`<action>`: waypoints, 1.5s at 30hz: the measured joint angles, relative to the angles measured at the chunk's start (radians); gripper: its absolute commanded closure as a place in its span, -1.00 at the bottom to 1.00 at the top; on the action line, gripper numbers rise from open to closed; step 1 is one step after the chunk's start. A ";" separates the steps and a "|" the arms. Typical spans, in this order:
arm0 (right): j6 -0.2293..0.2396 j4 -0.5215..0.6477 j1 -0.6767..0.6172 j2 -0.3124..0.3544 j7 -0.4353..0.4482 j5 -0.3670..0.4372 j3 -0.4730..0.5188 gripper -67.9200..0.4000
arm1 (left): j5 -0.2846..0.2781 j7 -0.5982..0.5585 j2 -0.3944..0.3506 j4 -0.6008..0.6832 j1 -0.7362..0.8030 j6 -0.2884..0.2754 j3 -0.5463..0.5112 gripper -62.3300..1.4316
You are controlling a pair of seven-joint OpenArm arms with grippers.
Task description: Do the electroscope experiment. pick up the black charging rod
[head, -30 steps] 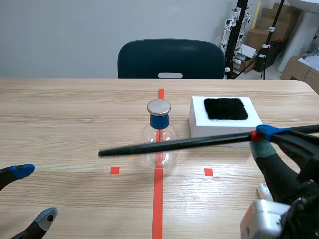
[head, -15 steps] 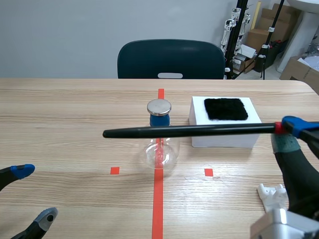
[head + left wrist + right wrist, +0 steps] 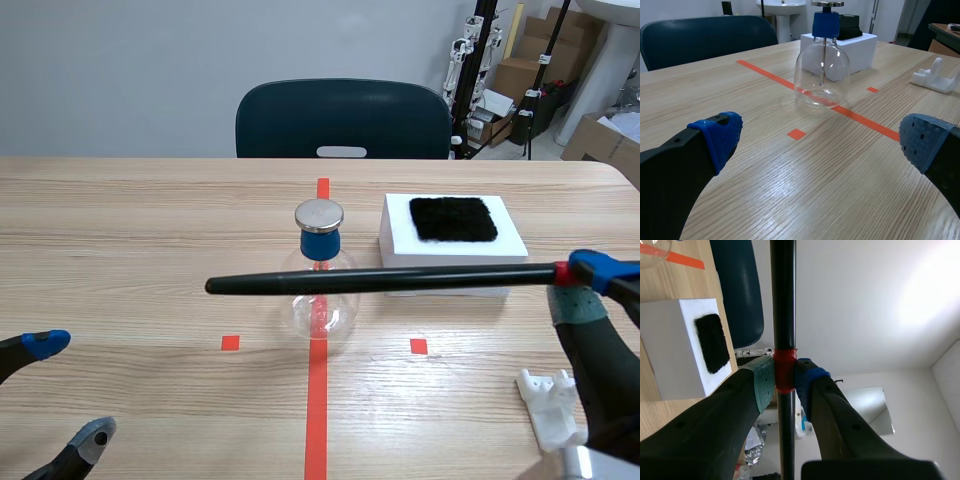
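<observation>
The right gripper (image 3: 572,278) pinches the long black charging rod (image 3: 380,279) by its red-taped end, holding it level beside the round glass flask (image 3: 318,308), probably to keep the shaft untouched for charging

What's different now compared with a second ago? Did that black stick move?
The right end effector, shut on the black rod, drew back to the right, and the rod swung from a slant to nearly level in front of the glass electroscope. Nothing was taken or let go. The open left end effector, the electroscope and the white block stayed put.
</observation>
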 measured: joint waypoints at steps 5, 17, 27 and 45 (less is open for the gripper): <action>0.000 0.000 0.005 0.000 -0.009 0.000 0.000 0.98 | 0.000 0.000 0.000 0.000 0.000 0.000 0.000 -1.00; 0.000 0.000 0.005 0.000 -0.037 0.000 0.000 0.98 | 0.000 0.000 0.000 0.000 0.000 0.000 0.000 -1.00; 0.000 0.000 0.005 0.000 -0.038 0.000 0.000 0.98 | 0.000 0.000 0.000 0.000 0.000 0.000 0.000 -1.00; 0.000 0.000 0.005 0.000 -0.038 0.000 0.000 0.98 | 0.000 0.000 0.000 0.000 0.000 0.000 0.000 -1.00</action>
